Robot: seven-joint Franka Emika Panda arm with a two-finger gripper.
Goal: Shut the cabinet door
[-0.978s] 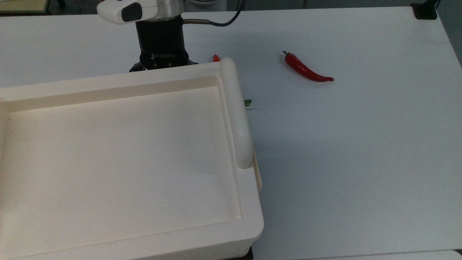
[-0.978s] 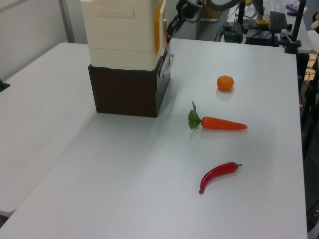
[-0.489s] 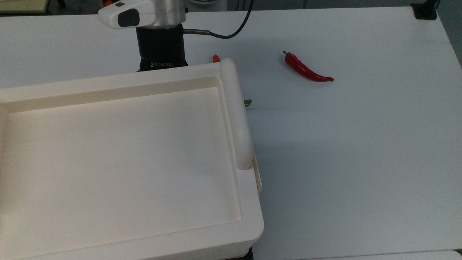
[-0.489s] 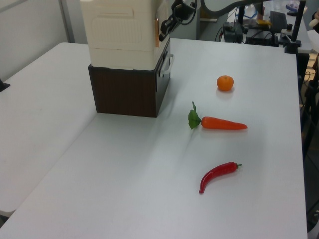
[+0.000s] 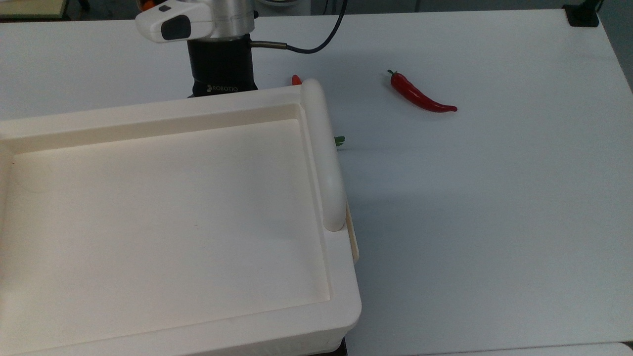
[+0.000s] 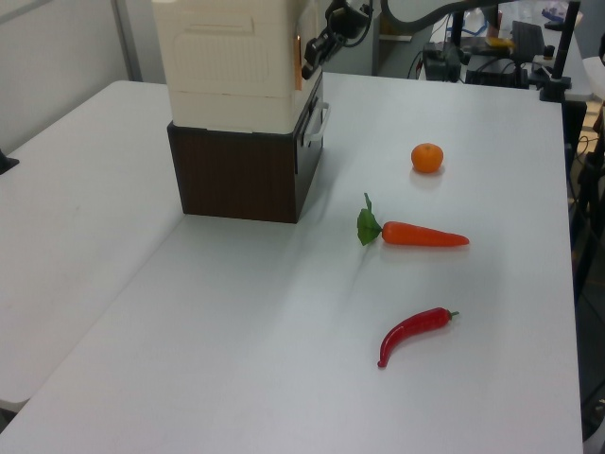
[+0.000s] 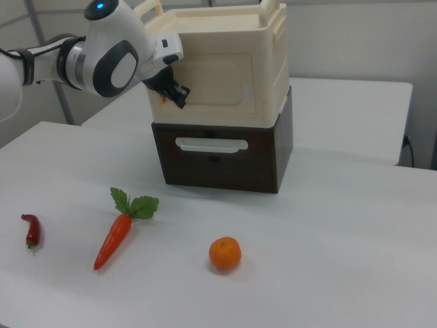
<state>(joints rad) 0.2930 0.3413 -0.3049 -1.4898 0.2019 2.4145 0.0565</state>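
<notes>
Now, top view: gripper [image 5: 221,91] at the far edge of the cabinet [image 5: 168,217], black body dipping behind the rim; compared with a second ago it sits a little further behind that rim, hardly moved over the last half second. Red chilli [image 5: 420,94] lies well apart on the desk [image 5: 494,198].

Left view: cabinet door [image 6: 300,59] now lies nearly flush with the cabinet front, where a second ago it stood out at an angle showing its orange inner face; gripper [image 6: 317,52] is against its outer edge. Carrot [image 6: 416,233], orange [image 6: 427,158] and chilli unmoved.

Right view: door [image 7: 218,78] looks shut against the cream box (closing judged essentially done); gripper [image 7: 172,92] is at the door's left edge, whether the fingers are apart or together I cannot tell
</notes>
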